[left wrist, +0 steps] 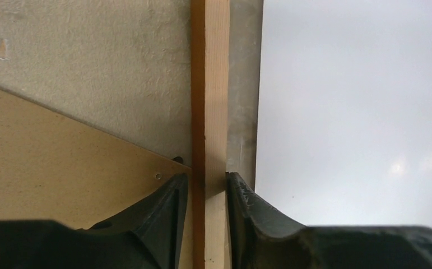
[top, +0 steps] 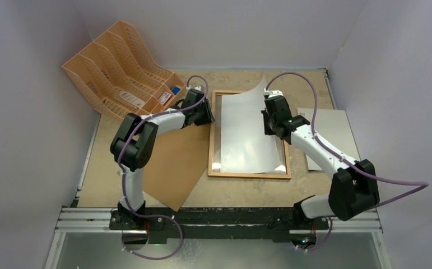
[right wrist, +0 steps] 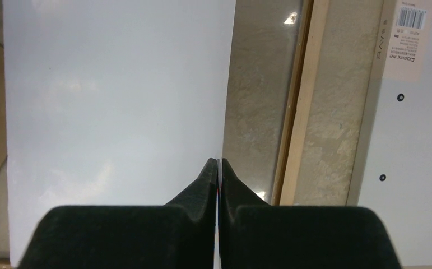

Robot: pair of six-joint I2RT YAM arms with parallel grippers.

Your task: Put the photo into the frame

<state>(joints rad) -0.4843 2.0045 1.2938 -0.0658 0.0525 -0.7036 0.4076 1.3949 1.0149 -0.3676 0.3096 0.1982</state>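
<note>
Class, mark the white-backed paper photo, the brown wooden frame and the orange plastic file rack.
photo [top: 246,131]: top view, white back.
frame [top: 248,175]: top view, near rail.
file rack [top: 118,53]: top view, lattice wall.

White links [top: 166,119], purple cables [top: 404,182], black left hand [left wrist: 207,178] (right hand [right wrist: 218,162] alike)

1. Orange-tan file rack [top: 121,70]: far-left of the left gripper [top: 207,115], near it, papers in its slots.
2. Small blue item [top: 176,89]: at the rack end closest to the left gripper.
3. Brown fibreboard panel [top: 171,165]: flat, on the near-left side of the left gripper, one corner just beside it.
4. Pale grey sheet [top: 331,131]: flat, right of the right gripper [top: 268,120].
5. Barcode sticker [right wrist: 410,28]: on that sheet's corner.
6. Speckled beige table [top: 241,190]: beneath everything.
</note>
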